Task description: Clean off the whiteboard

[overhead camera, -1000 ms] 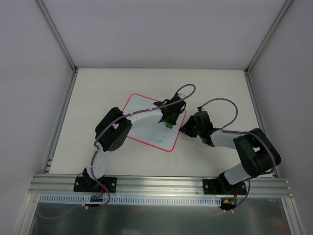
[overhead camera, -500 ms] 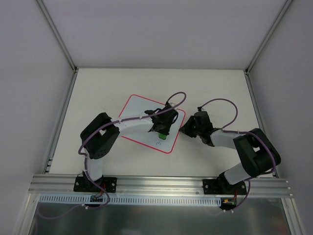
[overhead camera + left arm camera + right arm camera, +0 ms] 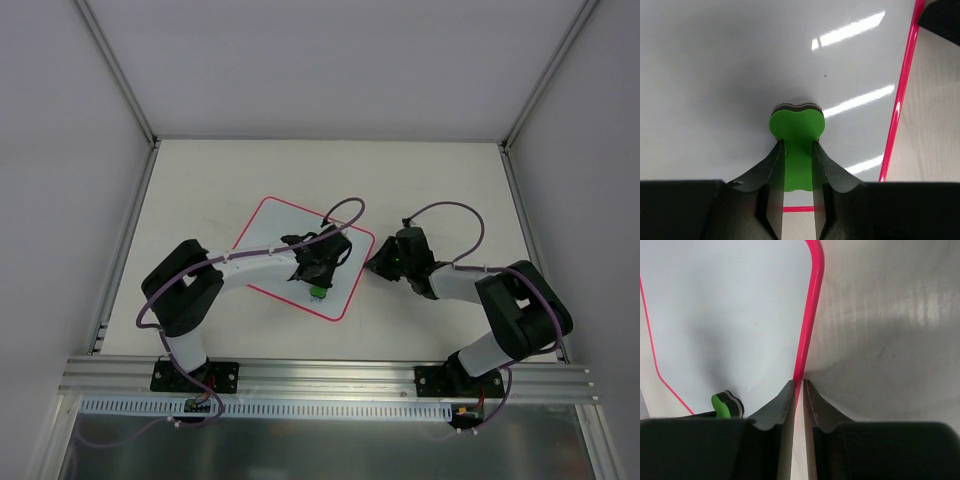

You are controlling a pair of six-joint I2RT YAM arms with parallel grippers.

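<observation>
The whiteboard [image 3: 262, 238] lies flat on the table, white with a thin red-pink border. My left gripper [image 3: 317, 283] is shut on the green eraser [image 3: 318, 292] and presses it on the board near its near-right corner. In the left wrist view the eraser [image 3: 797, 125] sits between my fingers, and the board [image 3: 730, 65] around it shows no marks. My right gripper [image 3: 372, 262] is shut on the board's right edge. In the right wrist view the red border [image 3: 810, 315] runs into my closed jaws [image 3: 799, 384]. The eraser [image 3: 722, 405] shows at lower left.
The beige table [image 3: 440, 190] surrounds the board. White walls enclose the table on three sides. An aluminium rail [image 3: 330, 375] with both arm bases runs along the near edge. Purple cables loop above both wrists.
My left gripper has slid the eraser toward the board's near edge, up to the spot where a small blue scribble shows. The board's near edge shifted slightly. My right arm has barely moved.
</observation>
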